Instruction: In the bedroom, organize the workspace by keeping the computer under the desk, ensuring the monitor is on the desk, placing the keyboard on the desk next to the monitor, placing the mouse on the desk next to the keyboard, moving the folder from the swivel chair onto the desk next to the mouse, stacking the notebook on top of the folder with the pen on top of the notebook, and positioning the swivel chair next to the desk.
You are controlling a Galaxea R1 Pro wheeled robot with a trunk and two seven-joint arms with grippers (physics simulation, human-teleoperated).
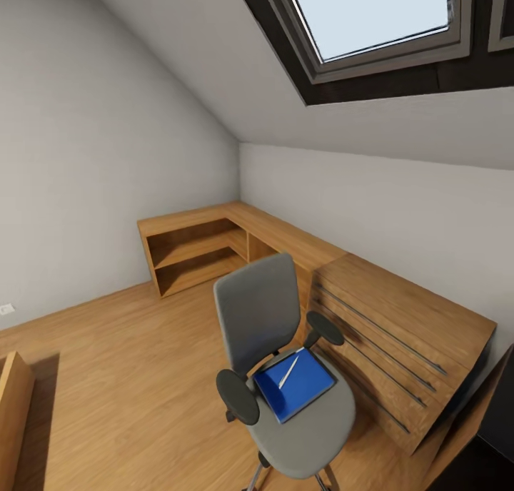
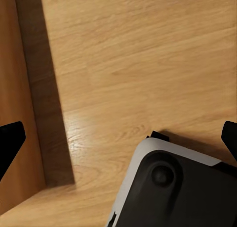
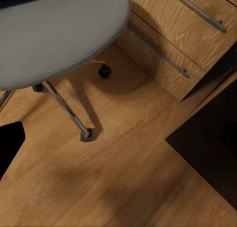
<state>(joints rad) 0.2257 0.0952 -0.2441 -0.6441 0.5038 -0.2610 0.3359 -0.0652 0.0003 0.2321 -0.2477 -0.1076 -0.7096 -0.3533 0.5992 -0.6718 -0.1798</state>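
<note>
I am at the approach step. The blue flat folder (image 1: pixel 294 384), with a thin silver pen (image 1: pixel 289 371) on it, lies on the grey swivel chair (image 1: pixel 285 377), ahead of both tools. Both tools stand wide open. Next I must drive closer and reach for the seat.

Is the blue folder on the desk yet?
No, the folder lies on the chair seat with a pen on top of it.
</note>
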